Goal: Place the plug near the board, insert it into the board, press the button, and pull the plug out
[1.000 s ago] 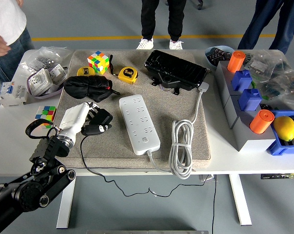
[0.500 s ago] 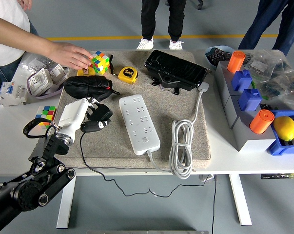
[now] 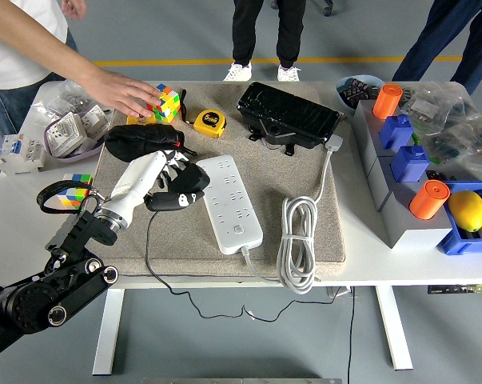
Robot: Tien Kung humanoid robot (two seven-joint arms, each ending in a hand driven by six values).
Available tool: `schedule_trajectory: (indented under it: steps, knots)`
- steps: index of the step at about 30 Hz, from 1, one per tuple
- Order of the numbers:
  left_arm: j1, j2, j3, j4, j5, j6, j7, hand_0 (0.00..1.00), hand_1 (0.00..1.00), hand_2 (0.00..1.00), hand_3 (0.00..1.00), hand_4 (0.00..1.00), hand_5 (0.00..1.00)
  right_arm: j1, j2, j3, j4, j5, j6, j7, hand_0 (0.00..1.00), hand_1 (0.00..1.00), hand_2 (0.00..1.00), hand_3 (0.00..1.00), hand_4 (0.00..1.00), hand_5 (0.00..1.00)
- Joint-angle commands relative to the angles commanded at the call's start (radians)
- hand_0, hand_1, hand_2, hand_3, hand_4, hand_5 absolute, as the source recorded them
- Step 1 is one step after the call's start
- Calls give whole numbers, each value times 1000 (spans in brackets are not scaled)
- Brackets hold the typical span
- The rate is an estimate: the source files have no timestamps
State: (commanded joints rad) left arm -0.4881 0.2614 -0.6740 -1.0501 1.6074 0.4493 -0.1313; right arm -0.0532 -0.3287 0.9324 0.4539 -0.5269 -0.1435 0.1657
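Note:
A white power strip (image 3: 229, 200) lies lengthwise on the grey mat (image 3: 296, 172), its white cable coiled (image 3: 298, 240) to the right. My left hand (image 3: 179, 182) is shut on a black plug (image 3: 175, 200), held just off the strip's left edge near its far end. The plug's thin black cord (image 3: 149, 260) trails down over the table's front edge. A person's hand (image 3: 129, 94) at the back left rests on a Rubik's cube (image 3: 165, 102).
A black pouch (image 3: 143, 142) lies behind my hand. A yellow tape measure (image 3: 210, 122) and a black case (image 3: 288, 116) sit at the mat's back. Grey blocks with orange cylinders and a blue bin with a lemon (image 3: 467, 210) stand right. A small cube (image 3: 75, 186) lies left.
My left hand has carried the plug right and forward, from the mat's left part up to the power strip's edge. The person's hand reached in and stays on the Rubik's cube.

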Motion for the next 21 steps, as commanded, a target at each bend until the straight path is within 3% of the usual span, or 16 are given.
schedule_trajectory:
  steps: [7, 21]
  knots:
    - [-48, 1, 68, 26, -21, -40, -60, 218, 309, 321, 520, 750, 52, -2, -1, -3, 0, 2, 3, 2, 615, 621, 578, 534, 682, 243]
    - [-141, -29, 151, 129, 30, -53, -66, 219, 314, 323, 521, 750, 61, 2, -6, -10, 2, 4, 6, 4, 615, 620, 578, 535, 681, 239]
